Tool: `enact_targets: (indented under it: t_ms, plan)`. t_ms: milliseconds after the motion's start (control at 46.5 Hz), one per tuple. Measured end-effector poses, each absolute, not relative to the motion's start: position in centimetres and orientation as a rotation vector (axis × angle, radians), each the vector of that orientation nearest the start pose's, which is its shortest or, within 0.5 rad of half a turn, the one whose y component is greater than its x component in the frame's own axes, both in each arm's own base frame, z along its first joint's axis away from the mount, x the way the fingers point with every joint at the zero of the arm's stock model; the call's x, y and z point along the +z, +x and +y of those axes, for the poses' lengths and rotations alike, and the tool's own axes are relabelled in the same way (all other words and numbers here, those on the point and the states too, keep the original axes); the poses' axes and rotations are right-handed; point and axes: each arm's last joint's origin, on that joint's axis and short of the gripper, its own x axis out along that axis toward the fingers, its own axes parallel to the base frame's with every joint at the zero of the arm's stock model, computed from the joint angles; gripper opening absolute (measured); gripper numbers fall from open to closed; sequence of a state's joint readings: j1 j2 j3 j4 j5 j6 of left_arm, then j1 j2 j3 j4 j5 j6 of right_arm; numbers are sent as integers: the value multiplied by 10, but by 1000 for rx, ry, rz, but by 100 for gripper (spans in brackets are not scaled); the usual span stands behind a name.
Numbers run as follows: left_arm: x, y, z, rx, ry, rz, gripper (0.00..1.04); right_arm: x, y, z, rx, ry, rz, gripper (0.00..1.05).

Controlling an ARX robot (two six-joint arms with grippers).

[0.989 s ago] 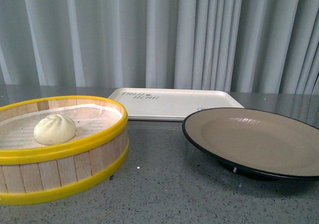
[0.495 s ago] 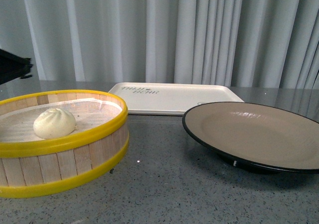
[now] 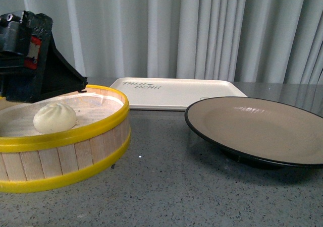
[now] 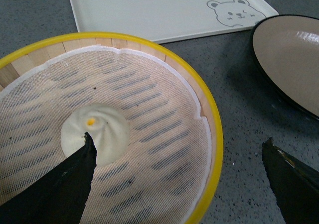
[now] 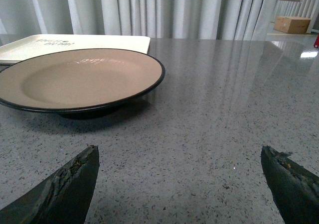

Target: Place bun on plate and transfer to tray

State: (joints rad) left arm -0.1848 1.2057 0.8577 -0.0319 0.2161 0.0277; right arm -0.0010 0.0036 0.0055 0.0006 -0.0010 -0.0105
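Shows the bun (image 3: 54, 117) lying inside the basket (image 3: 81, 154), not on the plate (image 3: 262, 136). Puts the plate at 3 o'clock from the basket and the tray (image 3: 176, 93) at 11 o'clock from the plate, all on the grey table (image 3: 171, 191). Has the left gripper (image 4: 179, 137) above the basket, close by the bun, jaws wide open and empty. Has the right gripper (image 5: 179, 148) near the plate, jaws wide open and empty too.

Soft, even, cool light fills all three views. In the front view the plate (image 3: 262, 131) carries a pale sheen on its inside and throws a soft dark shadow on the table (image 3: 176, 186) beneath it. In the right wrist view the table mirrors the curtain (image 5: 174, 10) in bright streaks, with white glare far off. The fingertips (image 4: 60, 189) in the wrist views are dark and slightly blurred.
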Motion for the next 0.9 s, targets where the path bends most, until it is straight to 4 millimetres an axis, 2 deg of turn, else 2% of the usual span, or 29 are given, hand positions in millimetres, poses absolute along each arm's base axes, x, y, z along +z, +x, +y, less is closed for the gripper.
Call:
enact_targets:
  t_ms: [172, 323, 430, 667, 903]
  plan:
    - [287, 274, -60, -354, -4, 408, 98, 165, 98, 0, 0, -10, -2, 96]
    - [276, 292, -63, -317, -62, 489, 98, 165, 98, 0, 0, -10, -2, 96]
    - [271, 300, -66, -265, -35, 469, 98, 165, 98, 0, 0, -10, -2, 96]
    - [269, 305, -70, -232, 24, 433, 98, 165, 98, 0, 0, -10, -2, 96]
    - [258, 314, -71, -217, 46, 458, 98, 165, 98, 0, 0, -10, -2, 96]
